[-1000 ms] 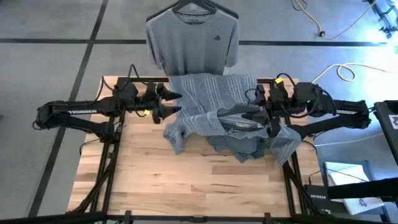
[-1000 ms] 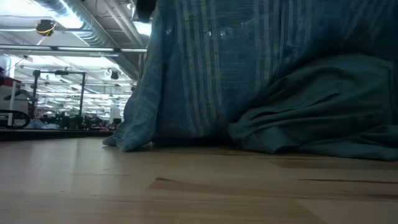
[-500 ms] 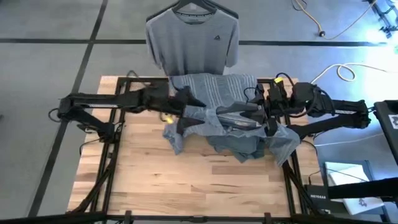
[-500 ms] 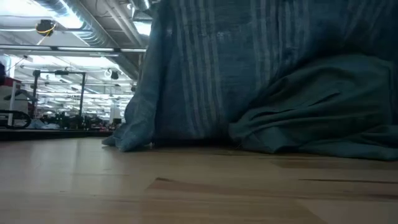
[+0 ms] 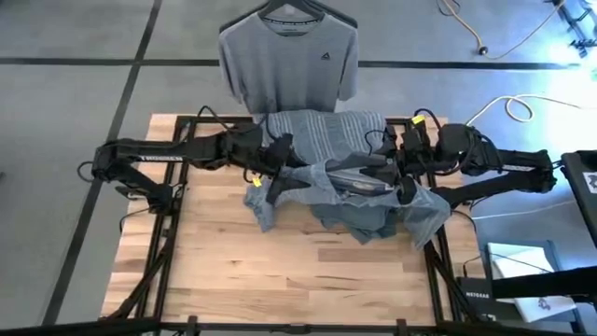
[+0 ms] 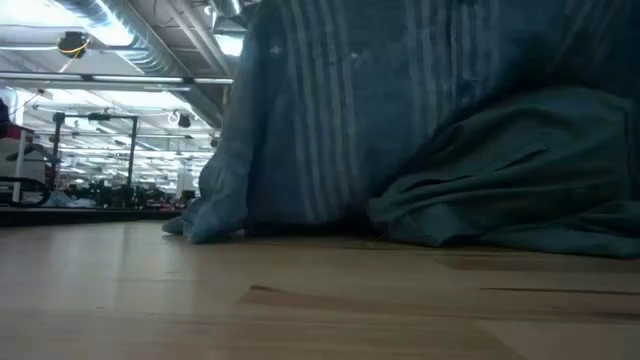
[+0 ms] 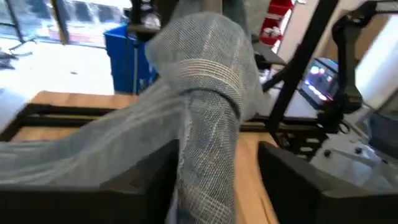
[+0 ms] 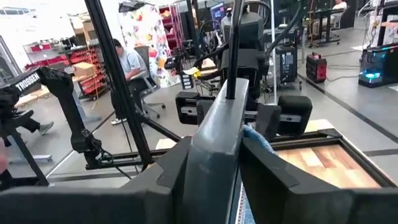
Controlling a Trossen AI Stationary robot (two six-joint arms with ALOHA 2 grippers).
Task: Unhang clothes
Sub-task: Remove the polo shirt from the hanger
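Observation:
The blue-grey striped shirt (image 5: 322, 140) lies heaped across the middle of the table, its lower folds (image 6: 480, 190) resting on the wood. The plain grey T-shirt (image 5: 289, 61) hangs on a dark hanger beyond the table's far edge. My left gripper (image 5: 283, 168) reaches in from the left. Its open fingers stand on either side of a raised fold of the striped shirt (image 7: 208, 93). My right gripper (image 5: 364, 177), coming from the right, is shut on a dark grey hanger (image 8: 217, 124) above the shirt. My left gripper (image 7: 217, 180) has a raised fold of the striped shirt (image 7: 205, 162) between its open fingers, coming level from the table's left. The fold lies against one finger (image 7: 152, 177); a strip of table shows between it and the other finger. My right gripper (image 8: 214, 168) pinches the hanger's broad dark body (image 8: 214, 146) between its two fingers, level from the table's right. The hanger's thin rod (image 8: 233, 50) rises just beyond the fingers. The striped shirt drapes below.
Bare wood (image 5: 298, 271) covers the near half of the table. Cables (image 5: 504, 103) and a white box (image 5: 522, 266) lie off the right side. A seated person (image 8: 127, 62) and shop racks show in the room behind.
My left gripper has moved a little further right onto the striped shirt's left side, where a fold now stands between its fingers. The shirt's left part has bunched slightly. My right gripper has kept still.

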